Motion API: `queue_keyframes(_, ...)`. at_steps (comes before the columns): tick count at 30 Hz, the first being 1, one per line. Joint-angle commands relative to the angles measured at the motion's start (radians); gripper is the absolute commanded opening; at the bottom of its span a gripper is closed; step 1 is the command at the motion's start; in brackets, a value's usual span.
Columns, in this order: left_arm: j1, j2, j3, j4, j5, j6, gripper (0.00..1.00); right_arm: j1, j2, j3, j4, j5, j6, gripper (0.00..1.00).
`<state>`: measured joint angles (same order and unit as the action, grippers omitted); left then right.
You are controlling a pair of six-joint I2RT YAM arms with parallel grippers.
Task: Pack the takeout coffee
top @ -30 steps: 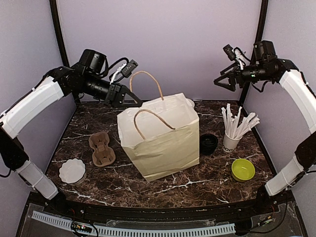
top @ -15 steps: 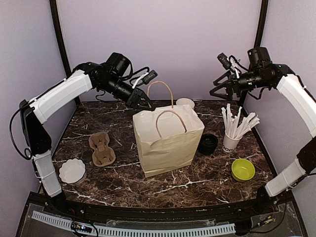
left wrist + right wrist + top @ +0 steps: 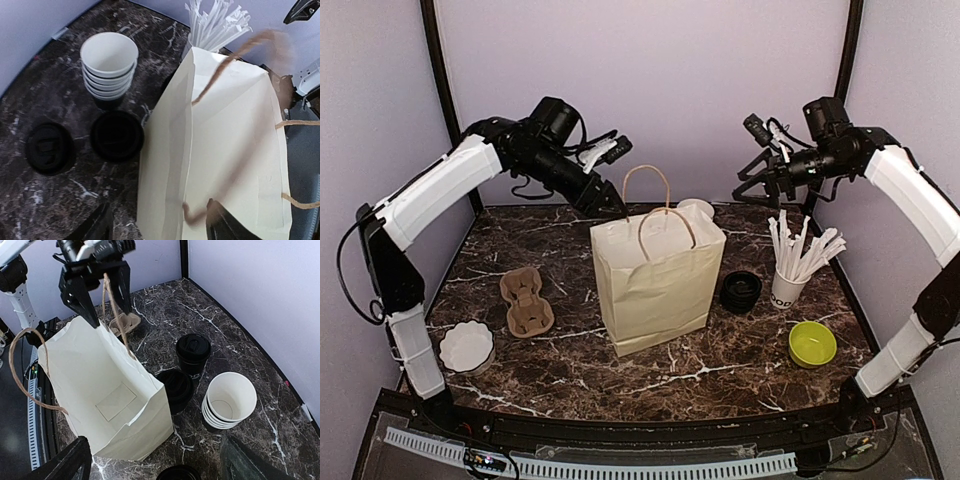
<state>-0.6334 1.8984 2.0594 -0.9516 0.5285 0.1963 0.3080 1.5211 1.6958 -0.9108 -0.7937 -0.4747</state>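
Marble table (image 3: 520, 372), takeout coffee (image 3: 193, 354) below wide-apart right end effector (image 3: 750, 188), left end effector (image 3: 110, 315) apart around bag (image 3: 100, 385) handle

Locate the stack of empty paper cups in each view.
Top external: cup stack peeks out behind the paper bag, back centre.
Left wrist: cup stack upper left.
Right wrist: cup stack lower right.
Shared landmark: the paper bag, in all three.

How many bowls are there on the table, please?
2: a white bowl at the near left and a green bowl at the near right. The paper bag may hide more.
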Motion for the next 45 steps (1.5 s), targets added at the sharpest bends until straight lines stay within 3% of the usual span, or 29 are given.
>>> queue_keyframes(1,-0.009,-0.287,-0.079,-0.015,-0.244,0.001,0.68,0.006,0.008,0.036,-0.015,-0.024,-0.019,0.90)
queue_keyframes(4,-0.005,-0.398,-0.217,-0.029,-0.496,-0.085,0.76,0.008,0.011,0.032,-0.018,-0.019,-0.032,0.90)
queue_keyframes(8,0.020,-0.454,-0.361,-0.183,-0.708,-0.307,0.70,0.009,0.024,0.039,-0.024,0.003,-0.041,0.89)
queue_keyframes(11,0.034,-0.468,-0.515,-0.216,-0.708,-0.475,0.60,0.011,0.029,0.035,-0.019,0.007,-0.047,0.88)
queue_keyframes(14,0.069,-0.493,-0.732,-0.121,-0.692,-0.596,0.54,0.011,0.039,0.035,-0.020,-0.006,-0.046,0.87)
queue_keyframes(18,0.162,-0.473,-0.868,0.041,-0.659,-0.635,0.55,0.014,0.047,0.028,-0.023,-0.020,-0.048,0.85)
queue_keyframes(19,0.191,-0.465,-0.889,0.071,-0.648,-0.632,0.50,0.014,0.047,0.022,-0.021,-0.020,-0.049,0.84)
queue_keyframes(24,0.260,-0.344,-0.854,0.202,-0.625,-0.580,0.23,0.016,0.044,0.002,-0.024,-0.021,-0.060,0.79)
queue_keyframes(34,0.317,-0.057,-0.675,0.248,-0.676,-0.500,0.01,0.016,0.029,-0.004,-0.029,0.036,-0.070,0.78)
queue_keyframes(39,0.324,0.029,-0.610,0.264,-0.654,-0.459,0.00,0.016,0.016,-0.020,-0.030,0.071,-0.076,0.78)
queue_keyframes(45,0.319,0.087,-0.570,0.347,-0.467,-0.435,0.01,0.016,0.024,-0.034,-0.026,0.088,-0.077,0.78)
